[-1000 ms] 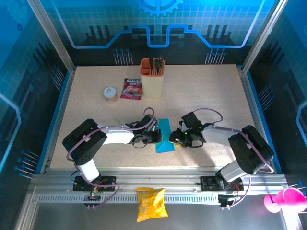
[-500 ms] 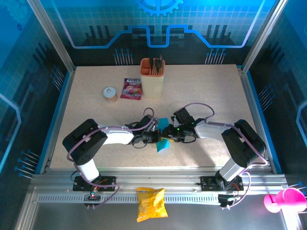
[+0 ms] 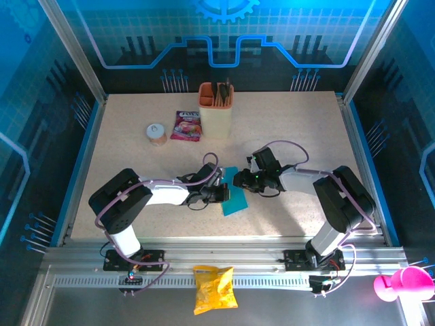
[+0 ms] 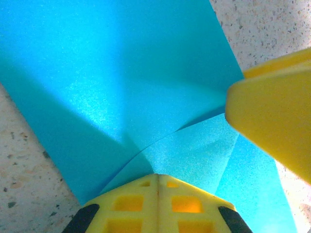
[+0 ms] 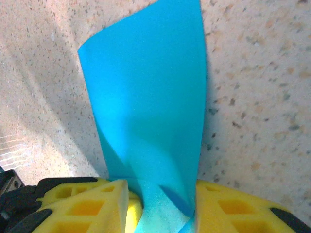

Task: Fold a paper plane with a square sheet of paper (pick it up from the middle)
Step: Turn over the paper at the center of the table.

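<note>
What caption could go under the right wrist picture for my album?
The right gripper closes around a curling square sheet of paper over the speckled table.

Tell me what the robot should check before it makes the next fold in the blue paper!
1. Left hand pinching the blue sheet: ok, it is shut on it.
2. Right hand gripping the sheet: not ok, the paper runs between its still open fingers.
3. Sheet lying flat: not ok, it curves up off the table.
4. Crease straight: cannot tell.
5. Beige cup and pink packet out of the way: ok, both sit farther back.
</note>
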`<state>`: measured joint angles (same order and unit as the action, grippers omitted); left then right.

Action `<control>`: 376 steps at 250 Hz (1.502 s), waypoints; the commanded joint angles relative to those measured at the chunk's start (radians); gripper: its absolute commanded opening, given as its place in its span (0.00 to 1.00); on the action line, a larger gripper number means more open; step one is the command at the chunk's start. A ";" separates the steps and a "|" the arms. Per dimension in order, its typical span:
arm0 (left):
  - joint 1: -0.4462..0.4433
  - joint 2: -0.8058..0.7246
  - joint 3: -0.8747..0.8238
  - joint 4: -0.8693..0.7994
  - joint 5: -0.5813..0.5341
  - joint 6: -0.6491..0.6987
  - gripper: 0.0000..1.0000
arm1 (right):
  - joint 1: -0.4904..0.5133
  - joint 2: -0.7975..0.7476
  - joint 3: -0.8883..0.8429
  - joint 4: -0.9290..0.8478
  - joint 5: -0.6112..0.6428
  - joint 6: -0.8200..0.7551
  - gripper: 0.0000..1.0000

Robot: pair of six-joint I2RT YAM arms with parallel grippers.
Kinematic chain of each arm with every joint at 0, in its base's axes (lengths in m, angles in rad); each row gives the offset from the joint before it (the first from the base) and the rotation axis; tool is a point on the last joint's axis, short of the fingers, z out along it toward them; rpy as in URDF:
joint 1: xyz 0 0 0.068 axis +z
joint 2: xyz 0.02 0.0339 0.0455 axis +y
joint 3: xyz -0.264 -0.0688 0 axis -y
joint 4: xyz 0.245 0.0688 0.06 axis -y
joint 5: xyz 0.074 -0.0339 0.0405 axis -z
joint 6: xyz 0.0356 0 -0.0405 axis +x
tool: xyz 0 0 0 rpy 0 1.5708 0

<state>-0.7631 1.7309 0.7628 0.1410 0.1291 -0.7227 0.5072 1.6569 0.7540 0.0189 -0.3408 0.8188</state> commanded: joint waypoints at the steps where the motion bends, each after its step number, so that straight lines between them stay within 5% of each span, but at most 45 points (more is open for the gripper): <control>1: -0.007 0.022 -0.030 -0.051 0.024 0.028 0.06 | -0.010 0.028 0.004 0.055 -0.060 -0.031 0.37; 65: -0.006 0.022 -0.021 -0.055 0.026 0.028 0.05 | -0.009 0.018 -0.057 0.121 -0.097 0.003 0.27; 121: 0.000 0.000 -0.008 -0.060 0.032 0.021 0.05 | -0.012 -0.038 -0.112 0.138 -0.099 0.026 0.00; 157: 0.047 -0.065 -0.028 -0.053 0.035 -0.008 0.07 | -0.036 -0.130 -0.127 0.100 -0.090 0.047 0.00; 190: 0.142 -0.203 -0.109 -0.029 0.027 -0.062 0.15 | -0.054 -0.281 -0.076 -0.108 -0.006 0.005 0.00; 269: 0.228 -0.565 -0.217 -0.207 -0.095 -0.056 0.24 | -0.009 -0.428 0.224 -0.710 0.542 -0.176 0.00; 329: 0.230 -0.719 -0.228 -0.378 -0.174 -0.032 0.28 | 0.133 -0.241 0.384 -0.973 1.070 -0.141 0.00; 376: 0.242 -0.774 -0.224 -0.492 -0.198 -0.039 0.29 | 0.258 -0.012 0.480 -1.156 1.245 0.015 0.00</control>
<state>-0.5335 0.9985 0.5396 -0.2199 -0.0250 -0.7788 0.6933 1.5307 1.1717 -0.9237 0.6762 0.7139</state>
